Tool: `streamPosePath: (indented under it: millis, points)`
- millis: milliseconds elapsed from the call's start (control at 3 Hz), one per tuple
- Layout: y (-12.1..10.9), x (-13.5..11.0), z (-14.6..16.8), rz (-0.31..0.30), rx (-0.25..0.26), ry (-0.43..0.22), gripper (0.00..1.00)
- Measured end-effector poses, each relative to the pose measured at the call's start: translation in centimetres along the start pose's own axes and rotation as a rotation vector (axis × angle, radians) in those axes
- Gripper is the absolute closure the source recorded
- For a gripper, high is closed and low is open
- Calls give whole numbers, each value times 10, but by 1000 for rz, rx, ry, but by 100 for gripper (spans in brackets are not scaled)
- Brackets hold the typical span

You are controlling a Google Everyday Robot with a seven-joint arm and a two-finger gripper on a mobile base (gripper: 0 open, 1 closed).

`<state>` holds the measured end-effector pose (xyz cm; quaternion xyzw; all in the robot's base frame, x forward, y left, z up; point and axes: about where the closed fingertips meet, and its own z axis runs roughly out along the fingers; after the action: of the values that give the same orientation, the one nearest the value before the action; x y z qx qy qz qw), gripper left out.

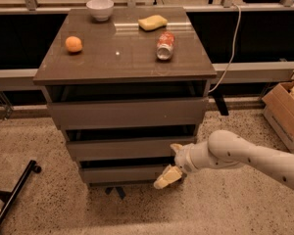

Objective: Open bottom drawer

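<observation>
As arm point(245, 156) stoops, pincer point(171, 162) beside bottom drawer point(122, 173)

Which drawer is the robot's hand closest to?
The bottom drawer, the lowest of the three. The gripper is at its right end, further from the two drawers above.

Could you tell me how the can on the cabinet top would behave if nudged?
The can lies on its side on the glossy cabinet top, so it would probably roll. Being small, it is likely light. The gripper is at the bottom drawer's right end.
</observation>
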<state>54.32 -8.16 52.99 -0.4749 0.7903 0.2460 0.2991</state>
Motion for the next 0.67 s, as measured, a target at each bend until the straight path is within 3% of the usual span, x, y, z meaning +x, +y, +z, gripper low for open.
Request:
streamPosePath:
  millis: [667]
  points:
    - [-13,58,53,71,-51,63,0]
